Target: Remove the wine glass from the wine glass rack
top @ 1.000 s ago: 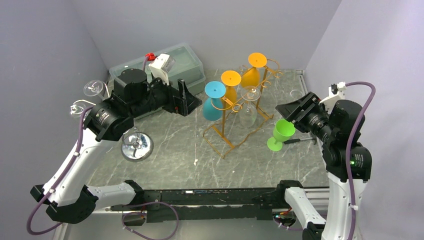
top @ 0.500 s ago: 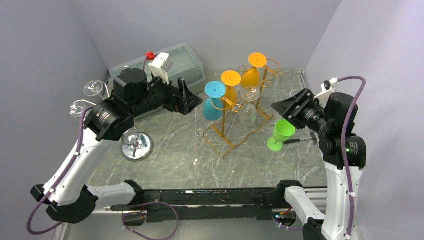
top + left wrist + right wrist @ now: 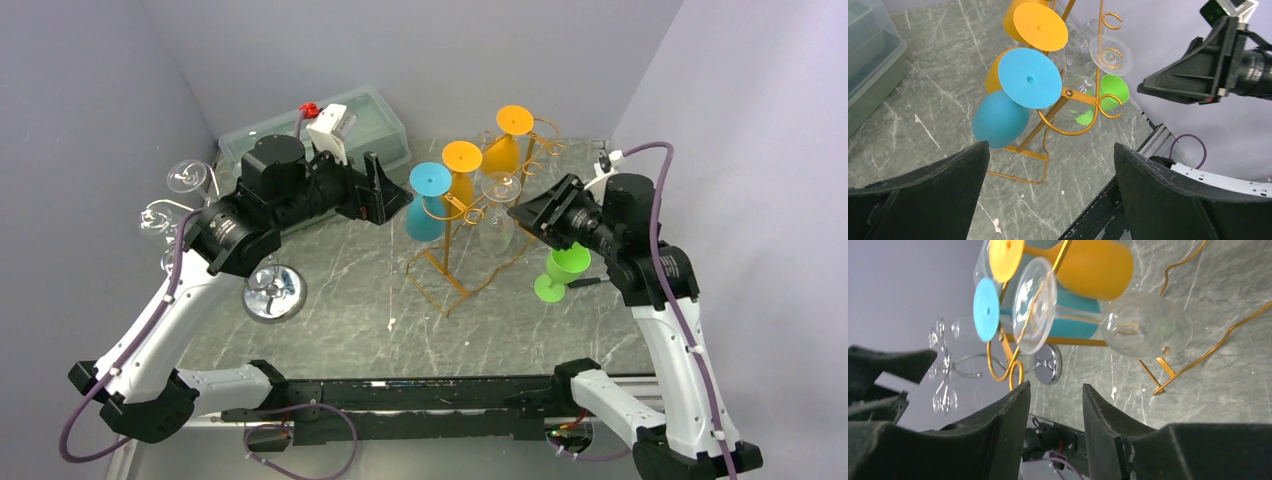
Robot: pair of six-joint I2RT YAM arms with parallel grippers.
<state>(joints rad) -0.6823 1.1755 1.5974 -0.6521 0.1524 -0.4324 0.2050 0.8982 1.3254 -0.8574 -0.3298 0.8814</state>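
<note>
Top external view is showing the wine glass rack standing mid-table, with the clear wine glass hanging upside down from its hooks beside a teal glass and two orange glasses. The right gripper is hovering just beside the clear glass, fingers parted and gripping nothing. The left gripper is waiting near the teal glass, its fingers spread wide and gripping nothing.

The wine glass rack stands mid-table, with four glasses hanging upside down from it. A goblet stands just to its right. A lidded bin sits behind and to the left, and a round-based stand is at the left.
</note>
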